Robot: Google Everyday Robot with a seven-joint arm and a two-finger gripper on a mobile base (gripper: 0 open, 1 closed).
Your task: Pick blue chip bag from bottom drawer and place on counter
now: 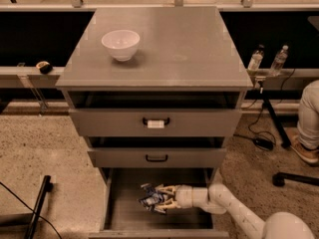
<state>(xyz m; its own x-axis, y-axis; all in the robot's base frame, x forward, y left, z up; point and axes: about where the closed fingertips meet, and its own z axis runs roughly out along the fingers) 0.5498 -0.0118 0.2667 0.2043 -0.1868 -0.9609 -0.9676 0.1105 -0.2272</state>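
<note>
The blue chip bag (151, 199) is a small crumpled dark blue bag held over the floor of the open bottom drawer (128, 219). My gripper (164, 199) reaches in from the right on a white arm and is shut on the bag's right side. The bag seems slightly raised off the drawer floor. The counter (184, 49) is the flat grey top of the cabinet, well above the gripper.
A white bowl (120, 44) stands on the counter's left part. The top drawer (155, 124) with a white label and the middle drawer (156, 158) with a black handle stick out slightly above the gripper. Two bottles (266, 59) and a person's leg (310, 118) are at the right.
</note>
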